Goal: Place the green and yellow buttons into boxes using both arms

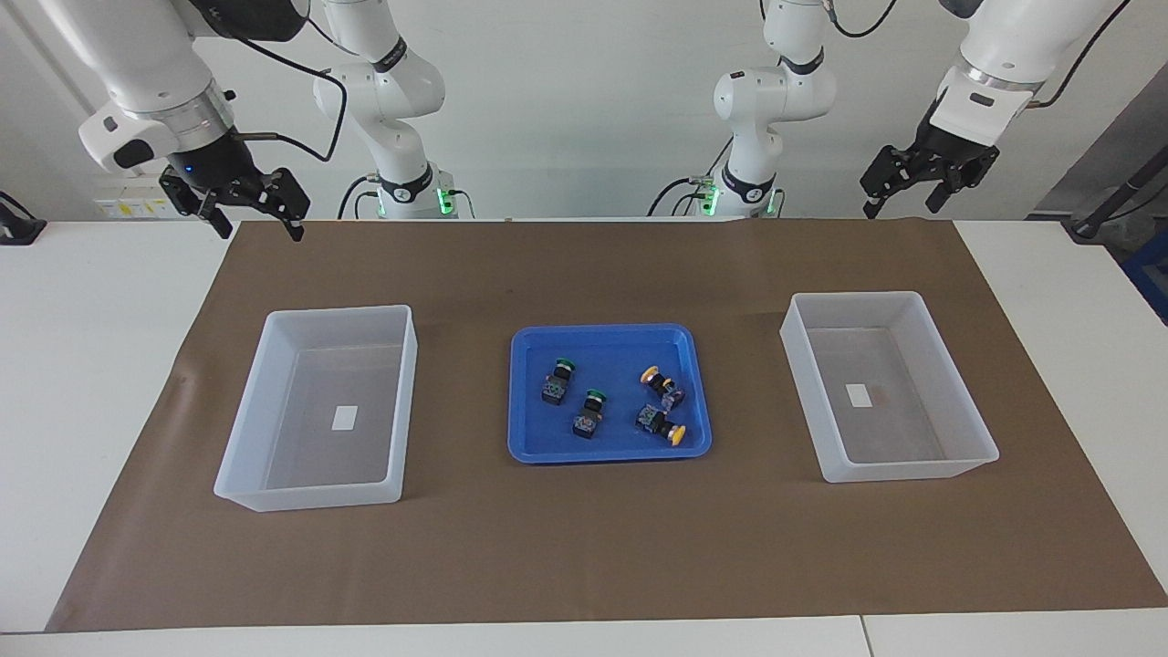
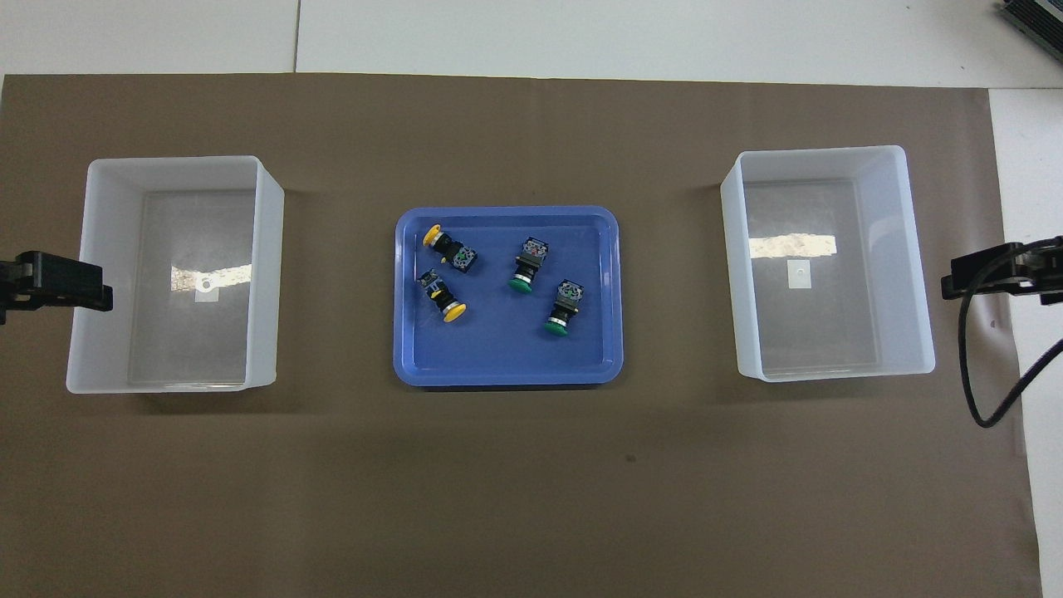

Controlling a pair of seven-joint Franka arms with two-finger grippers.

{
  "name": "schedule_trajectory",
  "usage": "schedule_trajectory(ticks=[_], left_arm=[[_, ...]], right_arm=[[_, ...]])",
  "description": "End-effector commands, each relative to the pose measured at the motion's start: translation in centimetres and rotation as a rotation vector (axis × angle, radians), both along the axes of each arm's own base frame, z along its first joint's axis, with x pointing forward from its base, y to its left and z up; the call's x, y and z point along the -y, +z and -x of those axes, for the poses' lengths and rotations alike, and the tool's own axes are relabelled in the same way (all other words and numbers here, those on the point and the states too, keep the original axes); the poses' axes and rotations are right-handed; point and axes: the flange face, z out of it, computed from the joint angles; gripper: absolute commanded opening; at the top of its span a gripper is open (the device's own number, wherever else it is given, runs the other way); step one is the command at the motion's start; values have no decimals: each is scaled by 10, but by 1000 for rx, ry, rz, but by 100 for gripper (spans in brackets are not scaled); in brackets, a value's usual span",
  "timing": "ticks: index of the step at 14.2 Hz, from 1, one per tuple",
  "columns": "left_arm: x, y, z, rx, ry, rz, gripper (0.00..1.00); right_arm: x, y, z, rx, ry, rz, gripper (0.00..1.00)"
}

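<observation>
Two green buttons (image 1: 558, 379) (image 1: 590, 412) and two yellow buttons (image 1: 662, 386) (image 1: 663, 427) lie on their sides in a shallow blue tray (image 1: 607, 334) at the middle of the table. In the overhead view the green buttons (image 2: 528, 264) (image 2: 563, 306) lie toward the right arm's end and the yellow buttons (image 2: 448, 247) (image 2: 442, 295) toward the left arm's end. One translucent box (image 1: 803, 365) (image 2: 266, 274) stands toward the left arm's end, the other (image 1: 246, 429) (image 2: 918, 274) toward the right arm's end. Both hold only a white label. My left gripper (image 1: 905, 196) (image 2: 54, 284) and right gripper (image 1: 258, 217) (image 2: 992, 272) hang open and empty, high up, each by the outer edge of its own box.
A brown mat (image 1: 584, 547) covers the white table (image 1: 91, 365) under the tray and boxes. A black cable (image 2: 988, 399) hangs from the right arm over the mat's edge. Both arm bases (image 1: 406, 187) (image 1: 748, 187) stand at the table's edge.
</observation>
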Motion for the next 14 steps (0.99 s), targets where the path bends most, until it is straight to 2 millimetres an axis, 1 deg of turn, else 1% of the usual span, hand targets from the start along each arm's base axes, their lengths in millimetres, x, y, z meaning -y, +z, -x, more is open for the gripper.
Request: schedule_trajectory(ticks=[1,5,7,10,11,12,13,14], left_arm=[[0,-1,2,5,11,11,100],[-3,-4,1,3,19,13,100],[-2,-13,-3,4,24,28,100],[7,-37,-14,7,30,64,100],[11,-50,-22,-10,23,64,100],[18,-60,-29,-12,27,67,100],[34,-76,-39,-13,38,70,100],[47,-96,-46,-8,57,75,100]], right_arm=[[1,1,6,0,6,16,100],[0,0,6,-3,6,16,100],[0,0,6,-1,-1,16,100],[0,0,6,-1,-4,16,100],[0,0,6,-1,-4,16,100],[0,0,6,-1,-4,16,100],[-1,0,6,-1,-3,16,100],[0,-1,6,-3,-4,16,100]])
